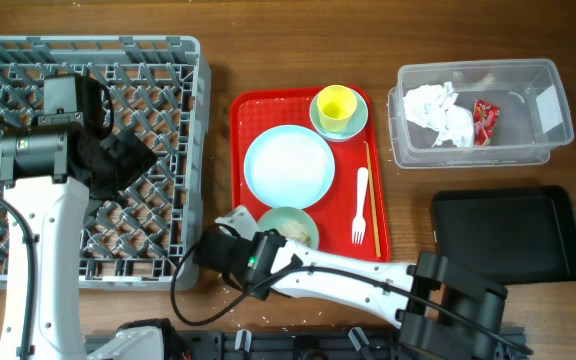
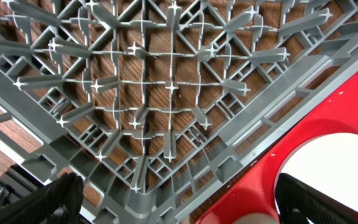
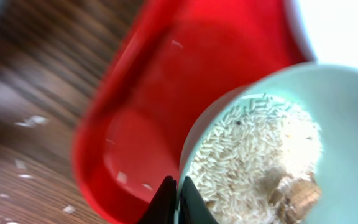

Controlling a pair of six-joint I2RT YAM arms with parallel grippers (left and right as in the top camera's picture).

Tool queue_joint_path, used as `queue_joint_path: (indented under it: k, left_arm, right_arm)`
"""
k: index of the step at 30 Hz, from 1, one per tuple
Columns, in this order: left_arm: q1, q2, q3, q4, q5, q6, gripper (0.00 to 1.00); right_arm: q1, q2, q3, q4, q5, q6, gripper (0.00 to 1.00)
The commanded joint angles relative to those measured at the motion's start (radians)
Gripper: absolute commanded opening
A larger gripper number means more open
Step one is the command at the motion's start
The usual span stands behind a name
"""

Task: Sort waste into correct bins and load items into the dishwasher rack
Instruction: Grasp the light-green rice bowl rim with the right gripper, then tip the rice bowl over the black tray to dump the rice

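R gripper (image 3: 176, 198) jaws clenched on rim of bowl (image 3: 328, 124), on red tray (image 3: 166, 74). Likely light, stiff plastic; loose rice scraps (image 3: 247, 155) prob. spill if tipped. L gripper (image 2: 179, 205) jaws released over rack (image 2: 166, 87).

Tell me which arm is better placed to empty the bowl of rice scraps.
Right. The right gripper pinches the bowl rim; the left gripper hangs open over the dishwasher rack.

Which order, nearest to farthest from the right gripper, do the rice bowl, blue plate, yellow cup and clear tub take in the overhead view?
1. Rice bowl, its rim in the right gripper.
2. Blue plate, middle of the red tray.
3. Yellow cup, tray's far corner.
4. Clear tub, far right.
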Motion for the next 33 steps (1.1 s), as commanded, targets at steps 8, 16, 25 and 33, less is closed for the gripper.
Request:
queue_joint_path:
  k: [8,16,25,33]
  left_arm:
    - [0.005,-0.012,0.012,0.002,-0.009,0.0,1.0]
    - [0.005,-0.012,0.012,0.002,-0.009,0.001,1.0]
    - [0.005,-0.012,0.012,0.002,-0.009,0.0,1.0]
    - [0.005,-0.012,0.012,0.002,-0.009,0.001,1.0]
  right_arm:
    - [-0.303,-0.089,0.27,-0.46,0.161,0.351,0.04]
    - [-1.043,-0.386,0.274,-0.539,-0.188,-0.048,0.04]
    - [-1.889,-0.327,0.147,-0.52,-0.896,-0.573,0.04]
    - [-2.05,-0.172,-0.02,-0.516,-1.221,-0.684,0.04]
